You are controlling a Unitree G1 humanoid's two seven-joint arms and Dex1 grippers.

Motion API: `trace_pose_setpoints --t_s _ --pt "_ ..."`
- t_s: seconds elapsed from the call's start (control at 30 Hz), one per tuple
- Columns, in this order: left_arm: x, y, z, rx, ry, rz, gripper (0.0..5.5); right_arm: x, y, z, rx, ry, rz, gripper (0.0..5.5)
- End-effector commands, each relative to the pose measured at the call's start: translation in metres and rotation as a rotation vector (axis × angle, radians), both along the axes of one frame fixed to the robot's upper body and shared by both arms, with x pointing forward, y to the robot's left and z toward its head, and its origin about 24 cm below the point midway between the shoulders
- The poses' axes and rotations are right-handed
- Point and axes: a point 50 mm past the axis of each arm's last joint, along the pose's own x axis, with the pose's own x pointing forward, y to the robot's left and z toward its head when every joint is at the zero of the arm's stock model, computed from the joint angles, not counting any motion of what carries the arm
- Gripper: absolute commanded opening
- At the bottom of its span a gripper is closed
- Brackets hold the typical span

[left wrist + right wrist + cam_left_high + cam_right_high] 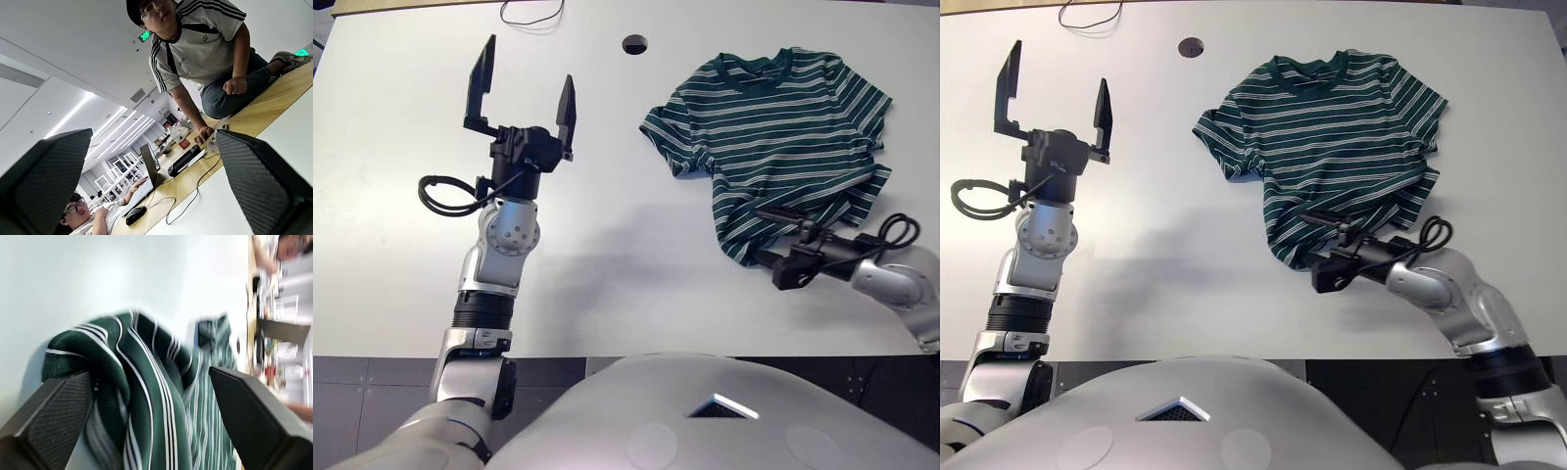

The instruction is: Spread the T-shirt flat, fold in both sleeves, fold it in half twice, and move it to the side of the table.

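Head view, T-shirt: green with white stripes, lying rumpled on the far right part of the white table. Its neck is toward the far edge, one sleeve sticks out toward the middle, and the near hem is bunched.
Head view, left gripper: I hold it above bare table on the left, well apart from the T-shirt. Its fingers are spread wide with nothing between them.
Head view, right gripper: mine is low at the near hem, coming in from the right. Its fingers are apart, one on each side of a fold of cloth.
Head view, rest: a small dark hole lies beyond the sleeve, and a thin cable lies at the far edge.
Left wrist view, pads: wide apart, tilted up over the table's far side.
Right wrist view, pads: not pressed together. The bunched striped hem lies between them, close against one; whether it touches, I cannot tell.
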Motion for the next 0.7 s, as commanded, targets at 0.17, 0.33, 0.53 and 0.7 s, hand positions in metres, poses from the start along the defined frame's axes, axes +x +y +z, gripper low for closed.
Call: trace_pose_setpoints --t_s 0.17,0.33,0.53,0.7 --pt "0.009 -0.002 0.001 0.033 0.003 -0.02 4.65 0.009 0.049 -0.028 -0.046 0.009 0.178 4.19" --pt "0.012 0.004 0.0 0.079 0.017 -0.022 4.65 -0.011 0.09 -0.03 0.016 0.027 0.368 4.19" --pt "0.014 0.008 0.002 0.12 0.018 -0.035 4.65 -0.033 0.084 -0.02 -0.012 0.056 0.457 4.19" --pt "0.017 0.009 0.003 0.129 0.023 -0.036 4.65 -0.041 0.082 0.0 0.042 0.029 0.45 4.19"
